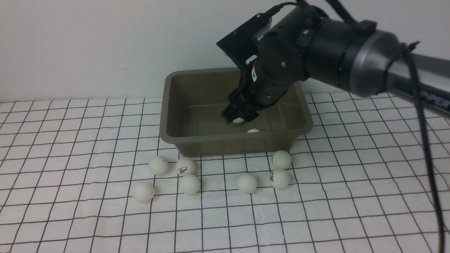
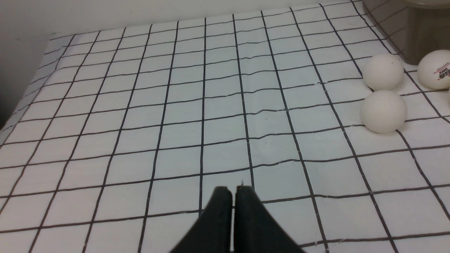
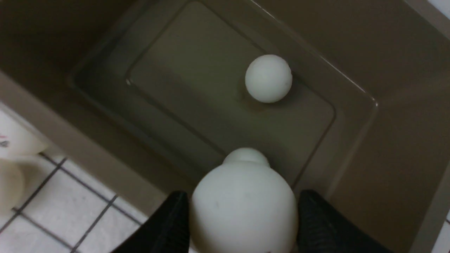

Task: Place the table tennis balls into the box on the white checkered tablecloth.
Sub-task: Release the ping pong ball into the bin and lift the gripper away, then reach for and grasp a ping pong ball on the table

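Observation:
The olive-grey box (image 1: pixel 164 116) stands on the white checkered tablecloth (image 1: pixel 70 140). My right gripper (image 1: pixel 240 117) is above its opening, shut on a table tennis ball (image 3: pixel 242 207) that is pressed between both fingers. On the box floor lie two more balls, one out in the open (image 3: pixel 268 78) and one partly hidden under the held ball (image 3: pixel 246 156). Several balls lie on the cloth in front of the box, among them one on the left (image 1: pixel 158 165) and one on the right (image 1: pixel 281 159). My left gripper (image 2: pixel 233 191) is shut and empty, low over bare cloth.
In the left wrist view, three balls (image 2: pixel 384 111) and a corner of the box (image 2: pixel 415 31) sit off to one side. A pale wall (image 1: pixel 105 45) rises right behind the box. The right arm's cable (image 1: pixel 427 147) hangs over the cloth.

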